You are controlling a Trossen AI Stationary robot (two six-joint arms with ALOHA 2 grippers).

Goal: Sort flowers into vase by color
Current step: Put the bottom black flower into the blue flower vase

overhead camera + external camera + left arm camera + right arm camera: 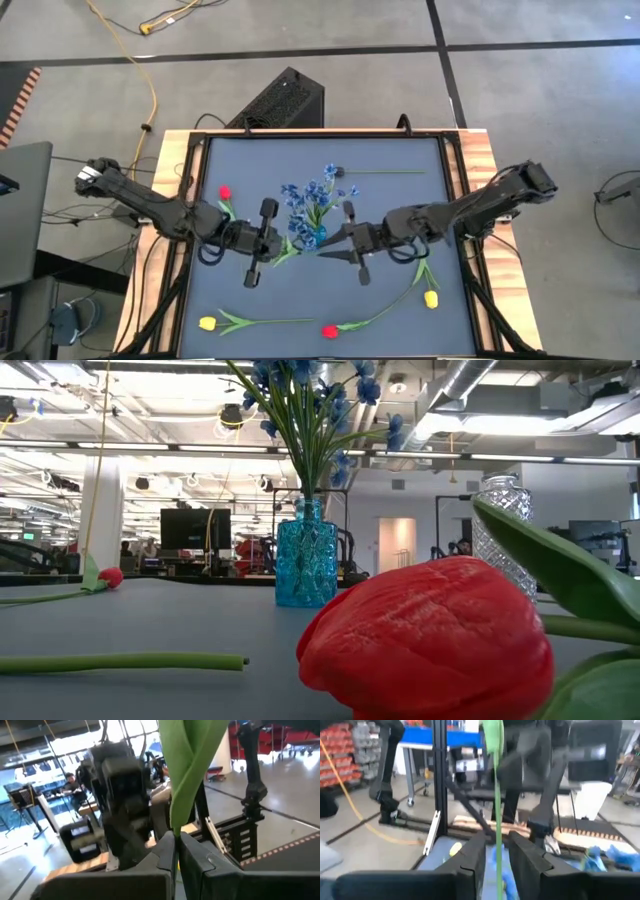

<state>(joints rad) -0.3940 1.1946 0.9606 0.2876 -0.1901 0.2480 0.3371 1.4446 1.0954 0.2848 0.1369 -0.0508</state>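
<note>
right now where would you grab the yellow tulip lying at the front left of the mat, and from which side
Grip the yellow tulip mid-stem, coming straight down from above with the jaws set across it. The stem lies flat along the mat's front edge, thin and bare past the leaves, with open mat either side. The head looks too soft to pinch.

The left gripper [176,851] has its 2 dark fingers [150,865] drawn close together on a thin green stem [177,862], which runs up between them into a broad folded green leaf [190,765] rising straight above the gripper. Just beyond the fingers stands the other arm [120,795], dark and blurred. Farther off, past the gripper, a black slotted frame post [245,840] stands on the floor, and a seated person [72,782] shows in the room behind.
</note>
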